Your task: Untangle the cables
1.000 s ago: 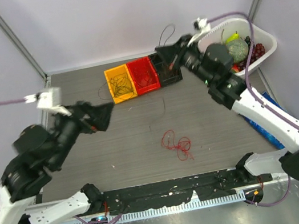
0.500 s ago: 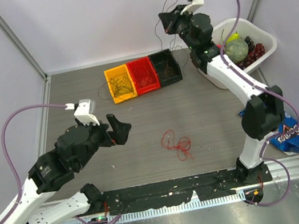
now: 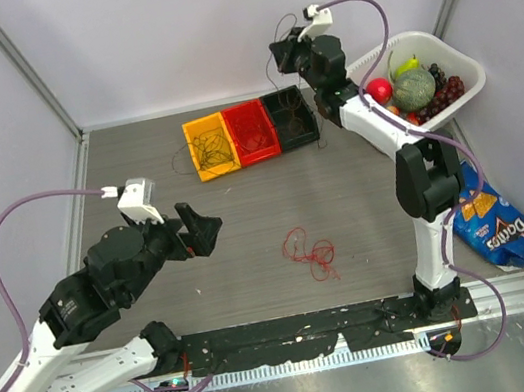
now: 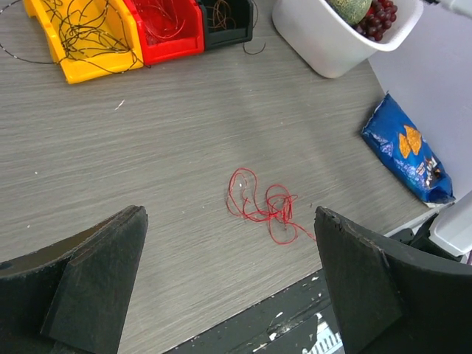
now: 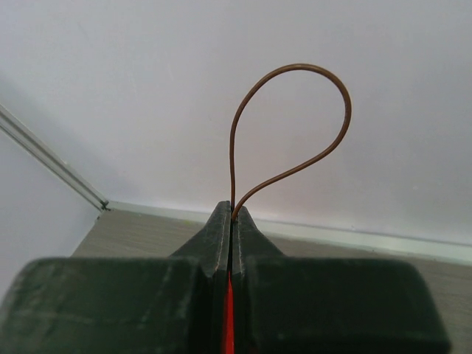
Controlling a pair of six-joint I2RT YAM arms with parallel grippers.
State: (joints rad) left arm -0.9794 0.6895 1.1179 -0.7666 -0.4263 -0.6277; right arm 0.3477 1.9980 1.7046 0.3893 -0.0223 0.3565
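Note:
A red cable (image 3: 311, 252) lies in loose curls on the table; it also shows in the left wrist view (image 4: 262, 206). My left gripper (image 3: 203, 231) is open and empty, held above the table left of the red cable. My right gripper (image 3: 279, 52) is raised high above the black bin (image 3: 290, 117) and shut on a dark brown cable (image 5: 287, 133), whose loop stands up from the fingertips. The cable hangs down to the black bin. Dark wires fill the yellow bin (image 3: 210, 145), and thin wires lie in the red bin (image 3: 249, 130).
A white basket (image 3: 456, 60) of fruit stands at the back right. A blue chips bag (image 3: 490, 226) lies at the right edge. A dark wire trails out left of the yellow bin. Walls close the back and sides.
My right gripper has moved down and toward the back wall, carrying the brown cable. My left arm has moved down, its gripper now nearer the table.

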